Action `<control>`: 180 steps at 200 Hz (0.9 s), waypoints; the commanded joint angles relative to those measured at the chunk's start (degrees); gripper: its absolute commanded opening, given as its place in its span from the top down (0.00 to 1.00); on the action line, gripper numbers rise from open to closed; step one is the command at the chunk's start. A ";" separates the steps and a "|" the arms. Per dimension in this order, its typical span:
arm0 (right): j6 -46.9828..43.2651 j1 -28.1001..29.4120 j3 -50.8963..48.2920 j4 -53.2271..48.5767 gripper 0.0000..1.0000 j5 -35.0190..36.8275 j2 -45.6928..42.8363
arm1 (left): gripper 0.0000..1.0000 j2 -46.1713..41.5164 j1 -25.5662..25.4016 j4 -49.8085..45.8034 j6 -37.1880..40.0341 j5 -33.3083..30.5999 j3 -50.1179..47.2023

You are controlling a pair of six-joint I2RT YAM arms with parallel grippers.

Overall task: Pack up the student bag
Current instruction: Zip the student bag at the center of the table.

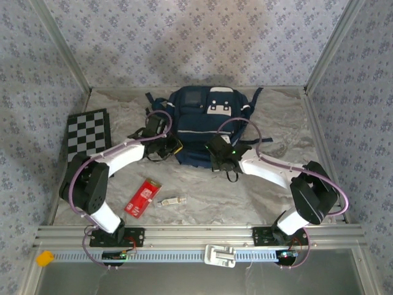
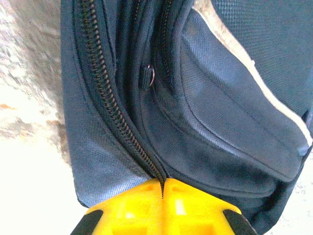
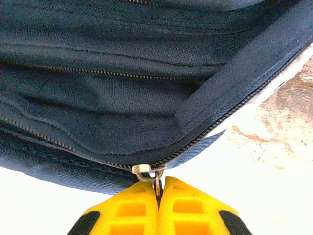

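The student bag (image 1: 202,120), a navy blue backpack with a white patch and a pale stripe, lies flat at the back middle of the table. My left gripper (image 1: 174,147) is at its near left corner. In the left wrist view its yellow jaws (image 2: 163,182) are shut on the bag's zipper seam (image 2: 117,122), pinching the fabric edge. My right gripper (image 1: 217,156) is at the bag's near right edge. Its jaws (image 3: 158,186) are shut on the metal pull hanging from the silver zipper slider (image 3: 146,170). A small dark zipper pull (image 2: 146,77) hangs on another seam.
A red flat packet (image 1: 142,196) and a small pale object (image 1: 172,201) lie on the marbled table in front of the bag. A checkerboard (image 1: 89,132) lies at the left. Patterned walls with metal rails enclose the table.
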 commanded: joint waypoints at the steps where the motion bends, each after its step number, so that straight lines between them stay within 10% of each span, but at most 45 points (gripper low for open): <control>1: -0.33 1.63 2.15 -6.19 1.00 -2.34 0.42 | 1.00 1.35 4.58 -0.35 5.07 -5.11 5.21; 56: 0.80 1.72 7.97 1.82 1.00 -10.32 5.66 | 1.00 7.07 12.11 -1.85 10.74 4.09 14.82; 76: 1.64 2.77 9.94 1.88 1.00 -10.74 8.29 | 0.83 3.27 11.26 -1.45 9.43 6.53 12.75; 115: 3.53 2.67 10.91 3.94 1.00 -10.46 8.70 | 0.51 -7.87 5.13 -1.92 1.88 2.72 2.40; 180: 5.12 3.51 8.55 5.70 1.00 -10.00 9.81 | 0.44 -7.82 -5.11 0.80 -13.99 -3.14 -2.15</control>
